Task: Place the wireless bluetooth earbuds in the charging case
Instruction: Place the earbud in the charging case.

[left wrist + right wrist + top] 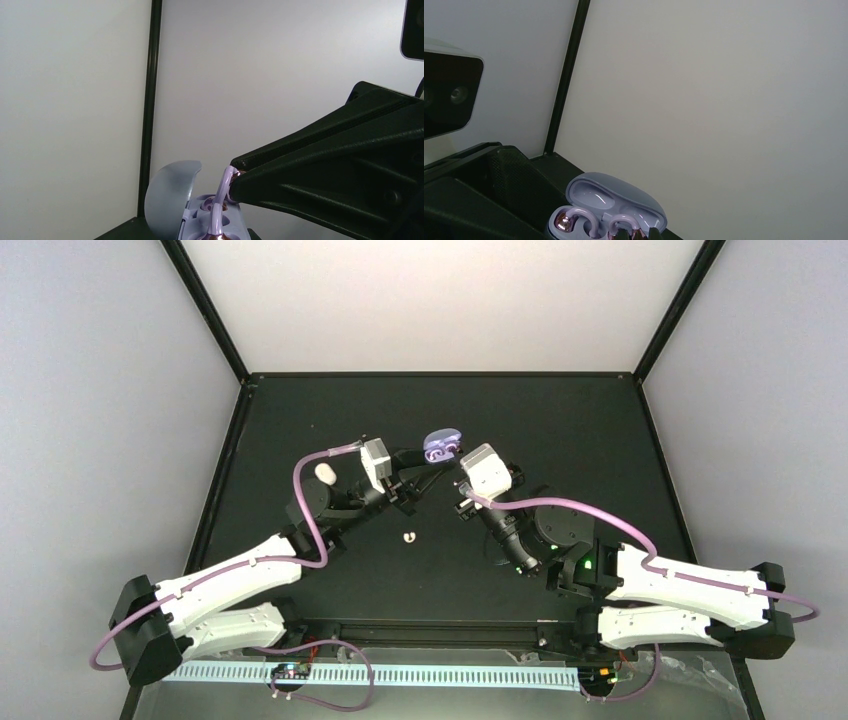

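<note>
From above, both arms meet over the middle of the black table (600, 440), and between them sits the lilac clamshell charging case (442, 447), open. The left pincer (418, 474) comes at it from the left and the right pincer (458, 470) from the right, both tips close in on the case, too crowded to read either grip from up here. Nearer the arms, a small white hook-shaped earbud (408, 536) lies alone on the table, and a white oval object (324, 472) rests beside the left arm. Over to the left wrist: the right pincer is closed narrow on a lilac hook-shaped earbud (223, 192), pinching its upper end at the fingertip. The bud's lower end is down at the case's tray, and the rounded lid (169, 200) stands up just to the left. On to the right wrist: the case is open toward the camera, a seated bud on the left with a rose-gold ball showing, and the held lilac earbud (624, 222) beside it. The right pincer's tips stand a little apart, around the held bud's rose-gold end; whether the pincer also nips the case's front edge, I cannot tell.
</note>
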Robot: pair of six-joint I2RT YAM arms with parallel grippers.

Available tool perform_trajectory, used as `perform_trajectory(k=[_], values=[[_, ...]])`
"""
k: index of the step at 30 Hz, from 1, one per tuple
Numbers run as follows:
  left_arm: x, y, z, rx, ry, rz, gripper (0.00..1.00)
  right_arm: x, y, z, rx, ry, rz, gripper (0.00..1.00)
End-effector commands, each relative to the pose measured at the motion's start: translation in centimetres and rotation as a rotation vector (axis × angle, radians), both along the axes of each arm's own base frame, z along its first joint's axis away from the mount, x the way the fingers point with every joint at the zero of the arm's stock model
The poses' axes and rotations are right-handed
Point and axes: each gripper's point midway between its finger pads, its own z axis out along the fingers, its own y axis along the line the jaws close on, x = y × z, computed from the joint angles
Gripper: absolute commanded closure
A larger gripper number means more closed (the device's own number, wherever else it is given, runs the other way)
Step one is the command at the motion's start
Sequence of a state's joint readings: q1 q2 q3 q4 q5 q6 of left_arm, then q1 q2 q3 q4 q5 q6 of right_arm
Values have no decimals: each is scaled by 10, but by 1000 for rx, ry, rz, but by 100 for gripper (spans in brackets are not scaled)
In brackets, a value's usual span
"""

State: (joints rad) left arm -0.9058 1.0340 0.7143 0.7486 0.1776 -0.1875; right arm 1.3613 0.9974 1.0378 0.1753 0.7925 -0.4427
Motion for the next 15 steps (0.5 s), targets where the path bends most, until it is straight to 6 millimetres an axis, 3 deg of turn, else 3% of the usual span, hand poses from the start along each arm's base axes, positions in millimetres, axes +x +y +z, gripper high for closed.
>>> perform_trajectory(k=[1,15], values=[[-13,20,39,-127,-81,17,99,3,-4,-10,-29,31,-37,99],[-16,26,38,-148,-94,20,98,2,-3,-6,21,69,-19,99]])
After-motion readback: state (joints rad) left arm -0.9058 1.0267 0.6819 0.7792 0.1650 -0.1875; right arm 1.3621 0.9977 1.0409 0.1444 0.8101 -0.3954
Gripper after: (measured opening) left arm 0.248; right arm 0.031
